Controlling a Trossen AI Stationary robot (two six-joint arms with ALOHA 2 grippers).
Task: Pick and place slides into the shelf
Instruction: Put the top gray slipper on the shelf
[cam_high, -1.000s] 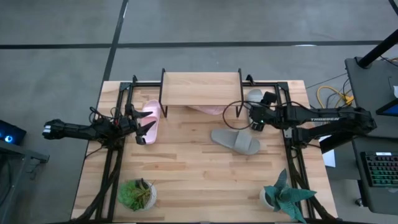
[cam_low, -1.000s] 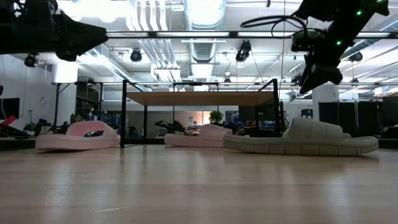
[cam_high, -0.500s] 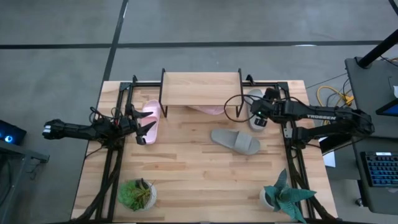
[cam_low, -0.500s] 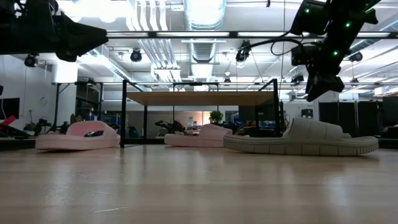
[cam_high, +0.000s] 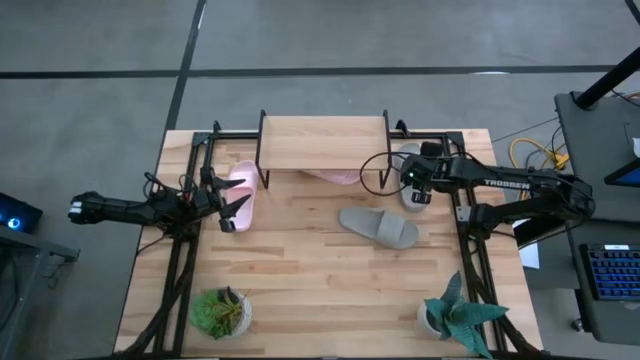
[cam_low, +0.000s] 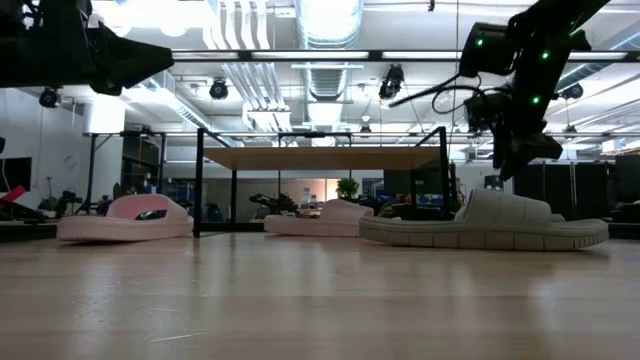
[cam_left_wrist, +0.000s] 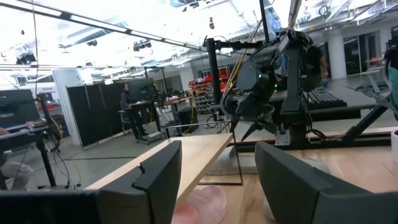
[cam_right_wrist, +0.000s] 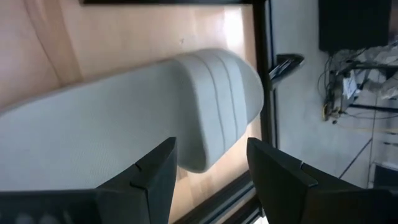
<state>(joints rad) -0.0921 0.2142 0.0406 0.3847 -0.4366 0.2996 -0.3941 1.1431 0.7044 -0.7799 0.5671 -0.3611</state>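
From above, my right end effector hangs over the grey slide beside the shelf on the counter, having lowered a little towards it. My left end effector waits, open and empty, by the pink slide. In my right wrist view the grey slide lies directly below my open, empty fingers, its long axis crossing the gap between them.

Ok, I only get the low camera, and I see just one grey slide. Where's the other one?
Observer: The second grey slide lies beside the shelf's right end, under the right gripper.
Operator: Is that claw open?
Observer: Yes. The right wrist view shows its fingers apart, with the ribbed strap below them.
Operator: And the left one?
Observer: The left gripper hovers open over the near end of the pink slide left of the shelf.
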